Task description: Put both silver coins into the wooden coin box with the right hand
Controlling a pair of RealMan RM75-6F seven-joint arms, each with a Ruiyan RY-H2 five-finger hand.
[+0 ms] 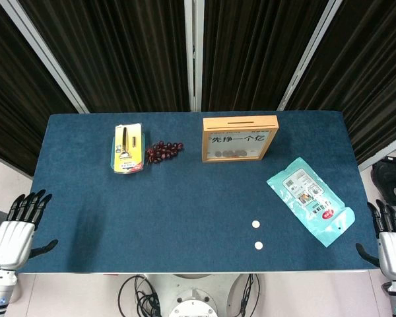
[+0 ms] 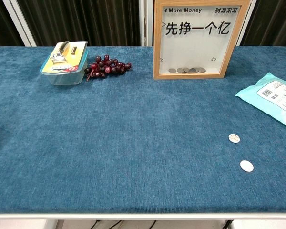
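Left hand [image 1: 13,231] rests off the table's [image 1: 152,211] left edge, fingers spread, holding nothing. On the blue cloth: a clear tub [image 1: 129,148], dark grapes [image 1: 164,151] beside it, then the upright coin box [image 1: 239,138], coins visible inside. Two silver coins [image 1: 255,224] lie apart near the front, beside a teal pack [image 1: 309,200]. Right hand [image 1: 393,241] sits off the right edge, open, empty.
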